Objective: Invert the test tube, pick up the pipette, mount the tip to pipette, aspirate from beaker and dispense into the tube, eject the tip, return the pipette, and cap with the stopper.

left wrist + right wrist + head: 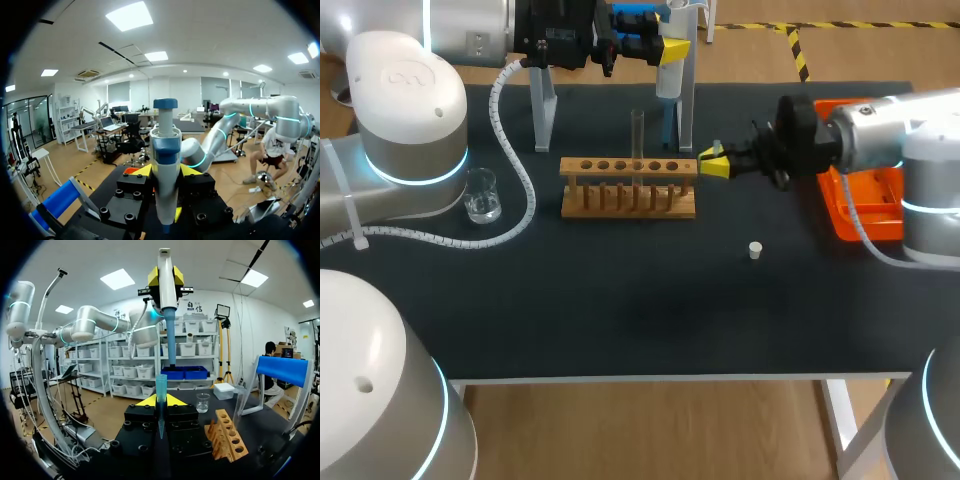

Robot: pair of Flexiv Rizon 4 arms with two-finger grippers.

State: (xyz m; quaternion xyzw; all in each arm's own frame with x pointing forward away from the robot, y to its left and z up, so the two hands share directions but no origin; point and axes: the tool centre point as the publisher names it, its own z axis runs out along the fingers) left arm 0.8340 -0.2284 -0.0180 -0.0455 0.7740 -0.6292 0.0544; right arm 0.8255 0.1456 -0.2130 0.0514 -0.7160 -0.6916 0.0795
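Left gripper [166,172]: clamped on pipette [165,145], lower end visible. Right gripper [160,401]: pinching tip [160,389], barely discernible from head view. Test tube [638,135]: standing in rack [628,192]. Stopper [755,250]: loose on table.

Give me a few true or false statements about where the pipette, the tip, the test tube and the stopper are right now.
1. The left gripper holds the white-and-blue pipette. True.
2. The clear glass test tube lies flat on the table. False: it stands upright in the wooden rack.
3. The right gripper holds the translucent teal pipette tip. True.
4. The small white stopper caps the tube. False: it sits on the dark table, apart from the rack.
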